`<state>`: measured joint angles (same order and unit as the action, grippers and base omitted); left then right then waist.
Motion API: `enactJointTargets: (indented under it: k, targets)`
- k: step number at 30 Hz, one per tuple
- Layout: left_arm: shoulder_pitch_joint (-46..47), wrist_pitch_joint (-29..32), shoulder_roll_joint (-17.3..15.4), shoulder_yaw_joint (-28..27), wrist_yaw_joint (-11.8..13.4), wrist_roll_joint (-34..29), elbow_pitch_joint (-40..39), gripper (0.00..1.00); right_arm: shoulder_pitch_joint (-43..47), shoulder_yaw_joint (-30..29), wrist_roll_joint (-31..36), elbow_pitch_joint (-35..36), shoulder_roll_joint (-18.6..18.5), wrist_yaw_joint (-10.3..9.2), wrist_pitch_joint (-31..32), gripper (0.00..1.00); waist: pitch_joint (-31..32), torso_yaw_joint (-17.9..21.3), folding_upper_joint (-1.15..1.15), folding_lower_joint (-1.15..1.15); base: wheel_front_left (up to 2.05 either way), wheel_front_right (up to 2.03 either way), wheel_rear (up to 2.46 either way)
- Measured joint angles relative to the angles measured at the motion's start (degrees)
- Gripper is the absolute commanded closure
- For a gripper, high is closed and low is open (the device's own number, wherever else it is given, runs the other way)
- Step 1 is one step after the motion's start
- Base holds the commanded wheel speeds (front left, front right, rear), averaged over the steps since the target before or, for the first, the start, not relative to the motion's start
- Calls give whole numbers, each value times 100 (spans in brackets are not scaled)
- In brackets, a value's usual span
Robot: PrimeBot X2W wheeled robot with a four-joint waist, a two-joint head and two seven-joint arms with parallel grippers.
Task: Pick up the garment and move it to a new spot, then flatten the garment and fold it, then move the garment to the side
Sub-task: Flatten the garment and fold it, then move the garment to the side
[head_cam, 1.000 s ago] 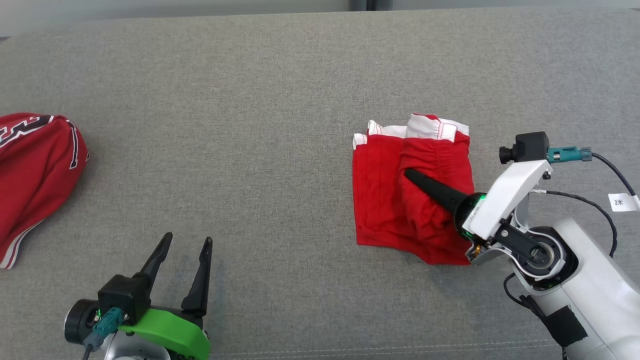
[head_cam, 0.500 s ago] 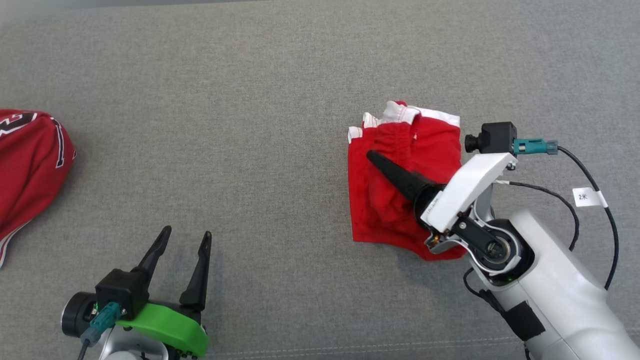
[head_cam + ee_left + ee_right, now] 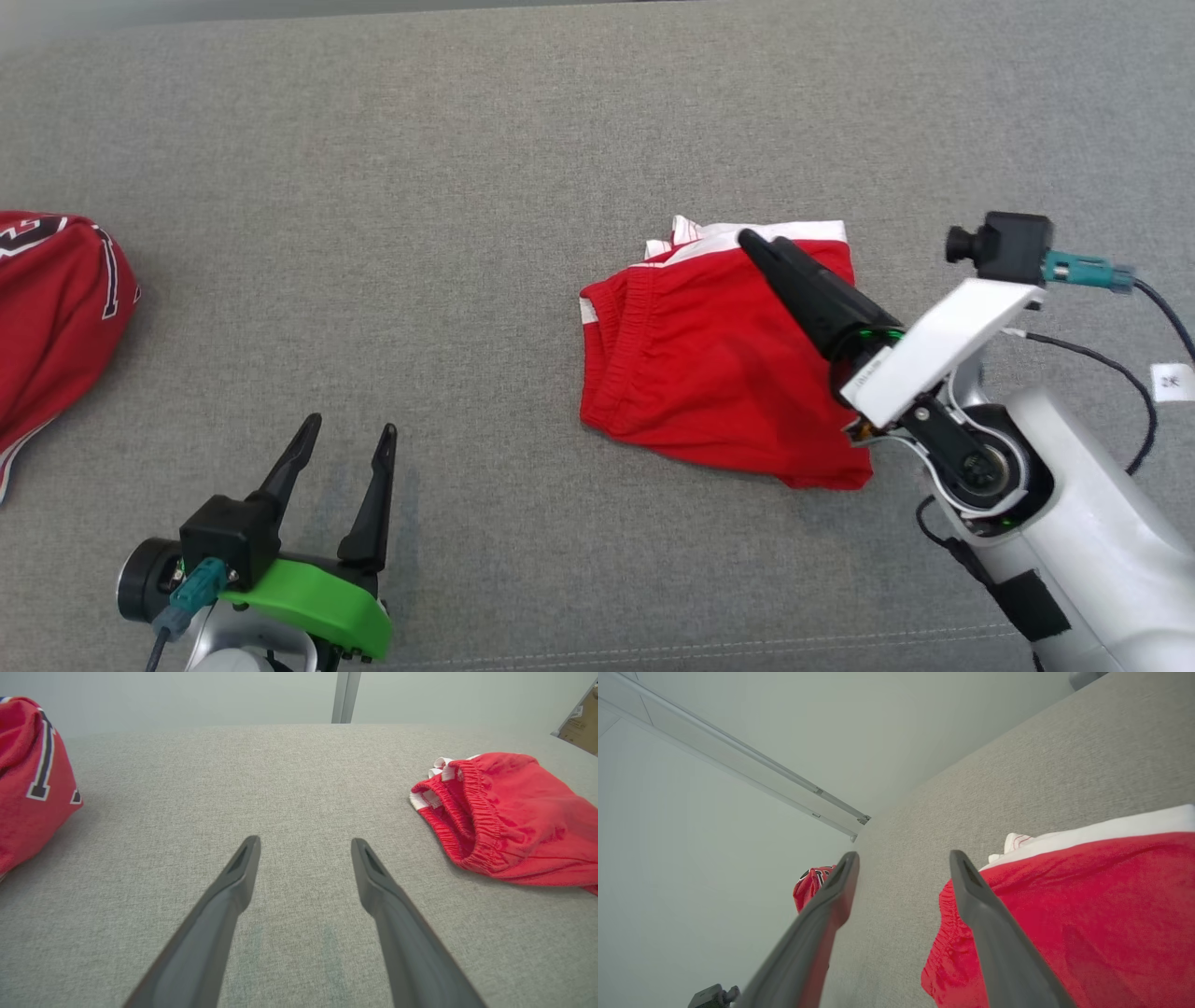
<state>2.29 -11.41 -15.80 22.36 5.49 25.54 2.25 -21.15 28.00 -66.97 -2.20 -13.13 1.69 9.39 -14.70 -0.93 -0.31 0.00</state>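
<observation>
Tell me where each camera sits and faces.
Head view: on the head, looking down on the grey surface; shows the left pincer, the right pincer and its arm over the red shorts.
Left wrist view: on the left wrist, looking low along its open fingers across the surface toward the wall.
Right wrist view: on the right wrist, looking along its open fingers past the shorts' edge to the wall.
Shared: both wrist views catch the shorts and the red jersey.

Shorts [image 3: 691,373] now lie wider, spread leftward and smoother; right gripper [image 3: 752,241] is up at their far white-banded edge.
</observation>
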Motion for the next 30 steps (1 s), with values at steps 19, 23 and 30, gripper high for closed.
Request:
enactJointTargets:
  k: [19, 23, 30]
  targets:
    - [23, -74, 47, 1, 0, 0, -152, 0, 961, -299, 436, -985, -584, -323, -508, 0, -96, -223, 0, 0, 0, 0, 0]
    - [124, -74, 63, 41, -1, -1, -149, 0, 854, -280, 449, -1212, -586, -328, -506, 0, -122, -319, 0, 0, 0, 0, 0]
    - [152, -74, 87, 41, -1, -1, -135, 0, 568, -368, 264, -1502, -493, -335, -377, 93, -173, -524, 0, 0, 0, 0, 0]
